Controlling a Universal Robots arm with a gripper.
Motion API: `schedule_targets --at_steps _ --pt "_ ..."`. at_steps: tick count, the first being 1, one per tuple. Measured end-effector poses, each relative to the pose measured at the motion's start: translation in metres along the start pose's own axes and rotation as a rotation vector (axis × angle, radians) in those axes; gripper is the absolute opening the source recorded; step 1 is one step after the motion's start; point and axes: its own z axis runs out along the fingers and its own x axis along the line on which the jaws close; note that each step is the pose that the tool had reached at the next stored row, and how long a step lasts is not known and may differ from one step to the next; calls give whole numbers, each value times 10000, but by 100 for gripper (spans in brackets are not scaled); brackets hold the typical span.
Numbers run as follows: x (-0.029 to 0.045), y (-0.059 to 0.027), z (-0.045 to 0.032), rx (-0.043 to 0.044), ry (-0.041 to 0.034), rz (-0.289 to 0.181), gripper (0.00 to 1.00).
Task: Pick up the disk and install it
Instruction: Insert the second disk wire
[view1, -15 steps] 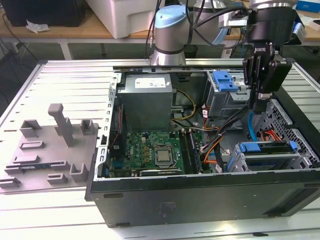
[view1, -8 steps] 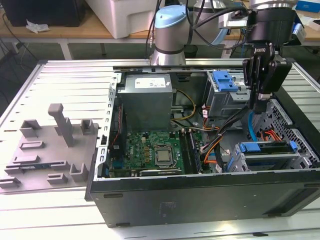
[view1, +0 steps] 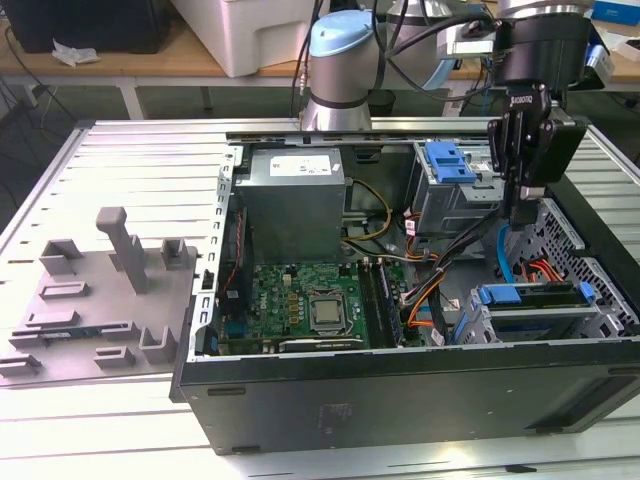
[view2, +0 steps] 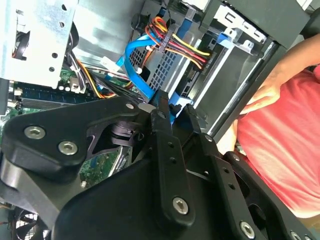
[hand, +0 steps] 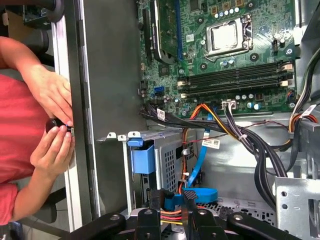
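One black computer tower case (view1: 400, 400) lies on its side, open, on a slatted aluminium table (view1: 120, 150). Inside it are a green motherboard (view1: 310, 305) and a grey power supply box (view1: 295, 190).

The black two-finger gripper (view1: 517, 215) hangs over the drive-bay end of the case, at the exterior view's right. It points down into the case, just beside a boxy grey metal cage with a wide blue plastic latch (view1: 450, 165). Its fingers are drawn close together and nothing is seen clamped between them. In both wrist views a blue flat cable (hand: 200, 165) loops just beyond the fingertips (view2: 164, 107).

The disk (view1: 528, 295), a flat drive in a thin blue plastic carrier bracket, sits in a second grey cage (view1: 540, 325) at the near corner of the case. It lies below the gripper and apart from it.

A person in a red shirt (hand: 15, 125) stands at the case wall. In the first wrist view both hands (hand: 52, 147) meet on a small black object.

A grey plastic fixture plate (view1: 100, 300) lies on the table at the exterior view's left.
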Motion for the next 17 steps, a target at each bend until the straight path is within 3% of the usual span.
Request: schedule_targets --at_steps 2,6,9,11,17 --pt "-3 1 -2 59 6 34 31" --pt "-4 28 -3 296 7 190 31" --pt "-4 52 -1 384 2 279 31" --pt "-4 55 -1 377 9 389 31" --pt "-13 58 6 140 48 854 31"
